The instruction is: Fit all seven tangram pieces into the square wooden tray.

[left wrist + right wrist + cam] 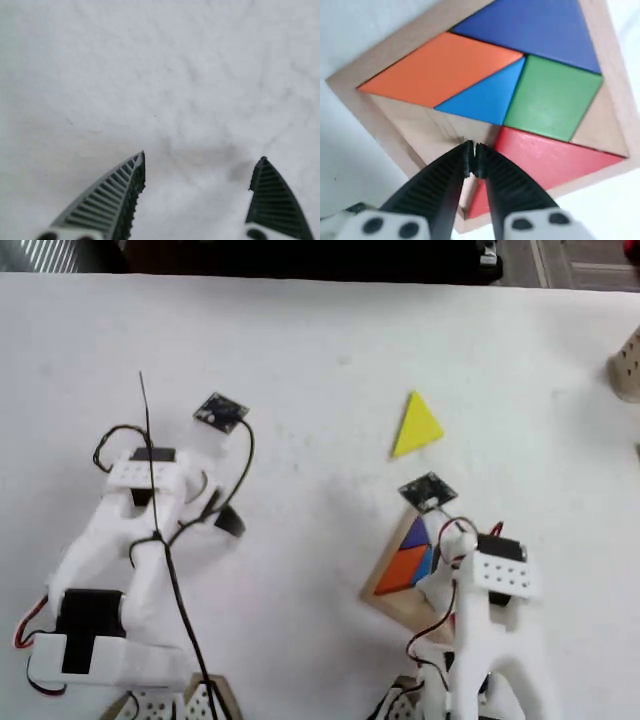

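The square wooden tray holds an orange parallelogram, a dark blue triangle, a light blue triangle, a green square and a red triangle. Bare wood shows in two slots. My right gripper is shut and empty just above the larger bare slot. In the high view the tray lies partly under the right arm, and a yellow triangle lies on the table beyond it. My left gripper hangs open over bare white table, far left of the tray.
A wooden block with holes stands at the table's far right edge. The arms' bases sit at the near edge. Black cables trail along the left arm.
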Action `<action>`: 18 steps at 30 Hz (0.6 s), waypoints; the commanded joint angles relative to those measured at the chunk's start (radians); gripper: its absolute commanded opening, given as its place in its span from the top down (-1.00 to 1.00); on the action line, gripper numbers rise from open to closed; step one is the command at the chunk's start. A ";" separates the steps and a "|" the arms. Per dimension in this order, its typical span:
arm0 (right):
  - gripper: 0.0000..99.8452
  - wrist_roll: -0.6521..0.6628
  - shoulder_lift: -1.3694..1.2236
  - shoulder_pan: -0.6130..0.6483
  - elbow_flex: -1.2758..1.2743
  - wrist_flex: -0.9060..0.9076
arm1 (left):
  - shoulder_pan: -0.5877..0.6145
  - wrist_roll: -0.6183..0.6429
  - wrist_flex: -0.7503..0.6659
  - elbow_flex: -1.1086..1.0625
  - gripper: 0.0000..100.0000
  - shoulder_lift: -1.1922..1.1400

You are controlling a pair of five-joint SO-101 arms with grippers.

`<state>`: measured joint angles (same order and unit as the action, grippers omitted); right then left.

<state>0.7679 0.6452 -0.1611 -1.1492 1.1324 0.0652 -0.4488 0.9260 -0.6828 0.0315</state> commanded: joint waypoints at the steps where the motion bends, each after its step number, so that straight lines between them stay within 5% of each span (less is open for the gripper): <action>1: 0.96 0.008 0.025 -0.028 0.187 0.162 | 0.007 -0.011 -0.012 0.055 0.34 0.002; 9: 0.96 -0.083 0.015 -0.268 0.333 0.263 | 0.008 -0.011 -0.012 0.055 0.34 0.002; 18: 0.96 0.147 0.025 -0.473 0.044 0.035 | 0.007 -0.011 -0.012 0.055 0.34 0.002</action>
<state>0.8677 0.6437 -0.5953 -1.0556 1.2490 0.0652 -0.4488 0.9260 -0.6828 0.0315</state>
